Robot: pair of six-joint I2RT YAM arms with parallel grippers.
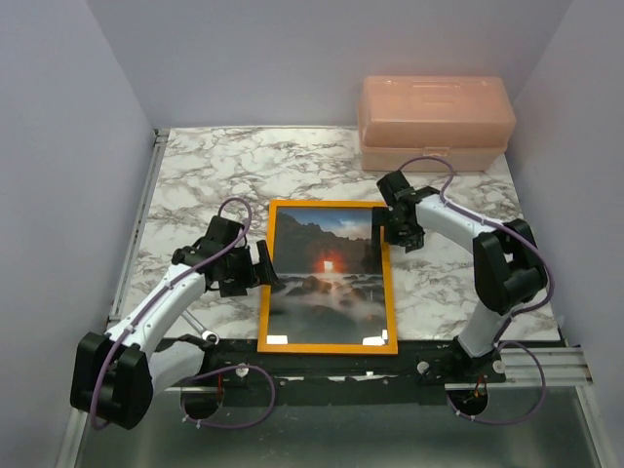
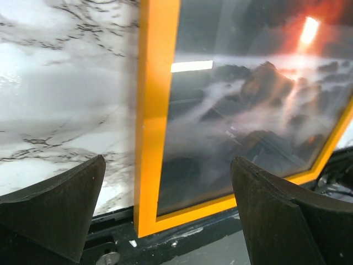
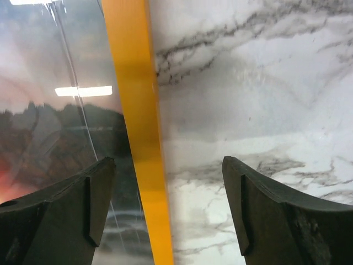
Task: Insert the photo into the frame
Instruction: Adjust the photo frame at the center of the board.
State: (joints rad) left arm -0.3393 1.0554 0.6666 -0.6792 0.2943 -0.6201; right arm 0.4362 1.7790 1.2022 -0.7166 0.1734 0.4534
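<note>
The orange frame (image 1: 266, 292) lies flat on the marble table, its lower edge at the near rim. The photo (image 1: 327, 278), a glowing red sun among dark rocks over misty water, fills the frame under a glossy surface. My left gripper (image 1: 261, 265) hangs open just off the frame's left side; in the left wrist view its fingers (image 2: 60, 204) straddle the frame's lower left corner (image 2: 154, 165) and the photo (image 2: 248, 99). My right gripper (image 1: 382, 226) stands open over the frame's upper right edge (image 3: 135, 110), one finger above the photo (image 3: 55, 127), the other above marble, holding nothing.
A pink translucent plastic box (image 1: 434, 122) stands at the back right of the marble table (image 1: 214, 175). A black rail with the arm bases (image 1: 322, 366) runs along the near edge. Grey walls close in the left, back and right sides.
</note>
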